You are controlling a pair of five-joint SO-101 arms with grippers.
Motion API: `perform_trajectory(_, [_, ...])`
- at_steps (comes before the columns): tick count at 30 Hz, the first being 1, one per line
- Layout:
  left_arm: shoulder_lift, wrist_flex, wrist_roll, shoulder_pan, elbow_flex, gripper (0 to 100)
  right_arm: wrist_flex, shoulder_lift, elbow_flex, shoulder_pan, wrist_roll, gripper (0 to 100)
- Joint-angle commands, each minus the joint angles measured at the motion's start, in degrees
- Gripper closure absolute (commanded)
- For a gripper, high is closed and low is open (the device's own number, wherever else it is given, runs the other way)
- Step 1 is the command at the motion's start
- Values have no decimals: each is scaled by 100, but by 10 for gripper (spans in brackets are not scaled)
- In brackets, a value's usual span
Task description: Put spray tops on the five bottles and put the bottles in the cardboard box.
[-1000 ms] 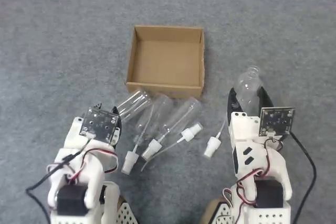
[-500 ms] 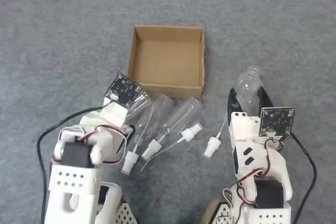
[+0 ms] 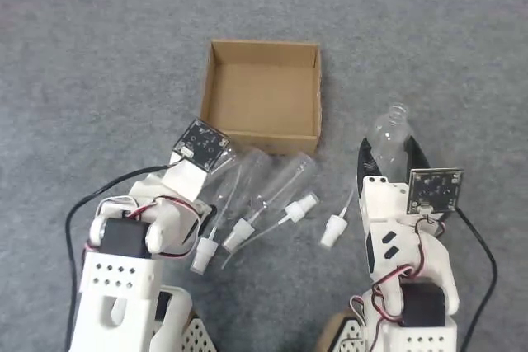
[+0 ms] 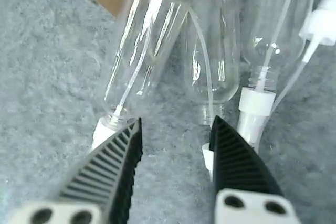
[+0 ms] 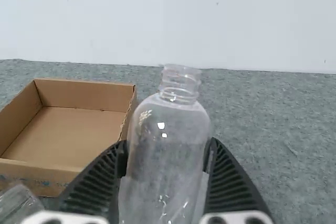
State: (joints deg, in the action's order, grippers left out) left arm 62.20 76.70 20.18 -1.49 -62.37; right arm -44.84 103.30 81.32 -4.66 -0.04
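Note:
An open-necked clear bottle [image 3: 391,133] stands upright with my right gripper [image 3: 391,161] shut on its body; in the right wrist view the bottle [image 5: 167,145] sits between the black fingers [image 5: 100,179]. Three clear bottles [image 3: 247,177] lie side by side in front of the cardboard box [image 3: 262,92], white spray tops [image 3: 239,232] at their near ends. My left gripper [image 4: 176,153] hovers open just above those bottles [image 4: 142,61], nothing between its fingers [image 4: 118,171]. I cannot tell if the tops are screwed on.
A loose white spray top [image 3: 334,228] lies on the grey carpet between the lying bottles and the right arm. The box [image 5: 68,129] is empty and open upward. Bare carpet [image 3: 99,80] stretches to the left, right and behind the box.
The left arm has come down from just left of the lying bottles to over their near ends. The right arm and its bottle have not moved.

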Motion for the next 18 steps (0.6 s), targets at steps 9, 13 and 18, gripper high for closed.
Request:
perform_trajectory(9, [-79,0,220,-1407,-136,806,163,48,-35,303,-44,974])
perform_trajectory(13, [-624,-88,220,-1565,-101,806,163,48,-35,347,-44,974])
perform_trajectory(18, [-1987,-202,193,-1785,268,806,171,48,-35,347,-44,974])
